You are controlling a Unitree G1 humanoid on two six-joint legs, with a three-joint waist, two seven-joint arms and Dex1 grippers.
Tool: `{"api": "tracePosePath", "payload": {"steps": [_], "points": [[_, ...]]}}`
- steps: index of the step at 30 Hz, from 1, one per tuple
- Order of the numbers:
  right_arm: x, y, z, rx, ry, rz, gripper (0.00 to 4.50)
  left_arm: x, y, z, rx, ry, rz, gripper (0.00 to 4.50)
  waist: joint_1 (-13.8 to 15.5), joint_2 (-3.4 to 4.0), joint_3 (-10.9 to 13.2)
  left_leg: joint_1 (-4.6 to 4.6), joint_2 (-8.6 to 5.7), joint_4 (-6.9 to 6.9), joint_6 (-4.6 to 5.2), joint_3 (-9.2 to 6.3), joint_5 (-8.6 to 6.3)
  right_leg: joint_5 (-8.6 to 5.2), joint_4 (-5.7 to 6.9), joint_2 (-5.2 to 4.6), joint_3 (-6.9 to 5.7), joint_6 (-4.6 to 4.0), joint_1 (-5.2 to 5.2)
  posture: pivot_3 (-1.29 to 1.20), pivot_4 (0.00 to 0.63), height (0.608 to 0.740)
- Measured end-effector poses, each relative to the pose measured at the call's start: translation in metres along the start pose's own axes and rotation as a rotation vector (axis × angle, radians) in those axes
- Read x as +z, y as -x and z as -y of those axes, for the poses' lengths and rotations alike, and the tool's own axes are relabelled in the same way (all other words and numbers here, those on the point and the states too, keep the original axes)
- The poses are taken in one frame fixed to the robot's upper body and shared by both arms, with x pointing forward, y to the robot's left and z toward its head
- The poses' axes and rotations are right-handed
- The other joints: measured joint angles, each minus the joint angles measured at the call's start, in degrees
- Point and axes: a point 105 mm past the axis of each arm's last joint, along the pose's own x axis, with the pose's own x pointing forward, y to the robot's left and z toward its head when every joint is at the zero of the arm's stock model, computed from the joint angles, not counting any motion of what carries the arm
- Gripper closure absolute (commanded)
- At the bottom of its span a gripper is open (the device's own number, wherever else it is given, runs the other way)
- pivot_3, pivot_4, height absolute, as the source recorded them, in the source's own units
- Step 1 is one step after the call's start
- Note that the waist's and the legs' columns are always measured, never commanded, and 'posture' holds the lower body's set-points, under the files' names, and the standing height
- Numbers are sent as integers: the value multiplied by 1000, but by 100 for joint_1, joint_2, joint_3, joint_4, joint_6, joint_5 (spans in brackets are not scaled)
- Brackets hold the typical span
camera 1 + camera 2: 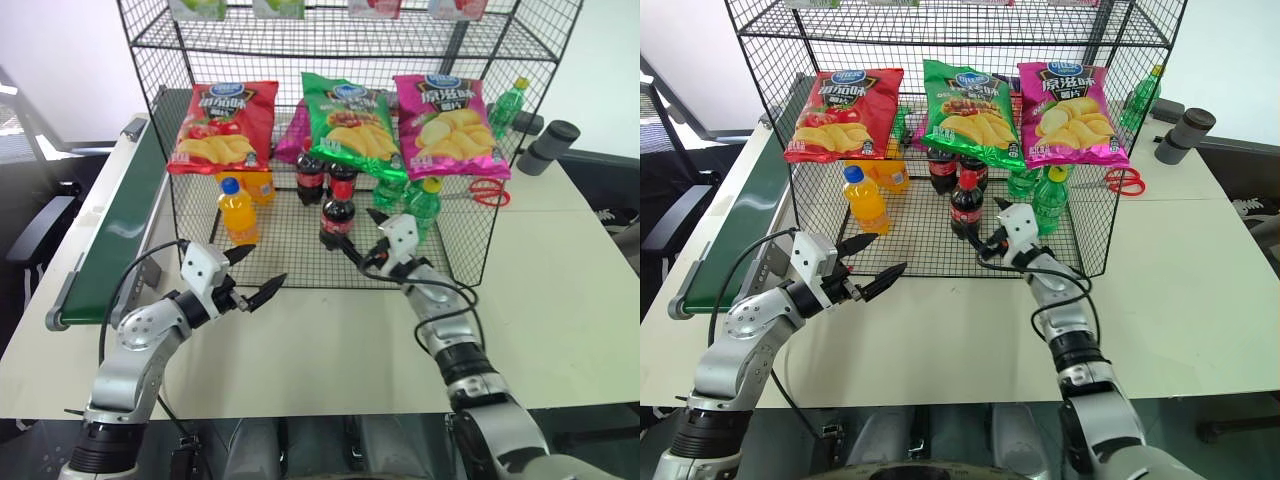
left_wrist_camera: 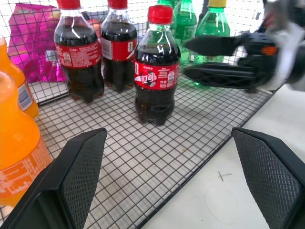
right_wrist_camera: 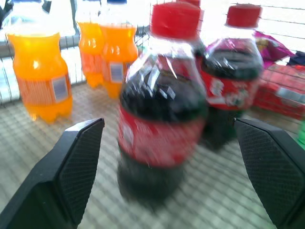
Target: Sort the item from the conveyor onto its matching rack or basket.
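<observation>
Right claw (image 1: 372,243) released, cola bottle (image 1: 337,220) standing free on the rack (image 1: 300,262) floor.

Taking the rack as landmark: the counter (image 1: 560,290) carries it, the conveyor (image 1: 125,215) runs along its left side, and chip bags (image 1: 223,127) hang across its front above the bottles. On its grid floor the cola bottle stands upright just in front of two matching cola bottles (image 1: 310,175), an orange soda bottle (image 1: 238,211) to their left, green bottles (image 1: 424,205) to their right. The left claw (image 1: 255,272) hangs spread wide before the rack's front edge, gripping nothing. The bottle looks full, hence weighty, with smooth stiff plastic; the labelled waist seems the surest hold. Close neighbours crowd any sideways reach.
</observation>
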Motion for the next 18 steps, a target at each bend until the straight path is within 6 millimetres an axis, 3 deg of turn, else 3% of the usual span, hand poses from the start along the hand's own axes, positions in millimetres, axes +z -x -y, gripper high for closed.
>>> {"api": "tracePosePath", "payload": {"steps": [10,18], "points": [[32,96,27,103,12,-107,21,-13,10,-16,50,-18,-89,0,36,6,0,8,0,-2,2,-1,-1,-1,-8,1,0,-1,12,0,150,740],[35,128,45,62,-30,-167,21,-14,20,-27,61,-41,-111,0,45,7,0,9,0,-2,2,-1,0,-1,-9,5,0,-1,14,0,150,740]]}}
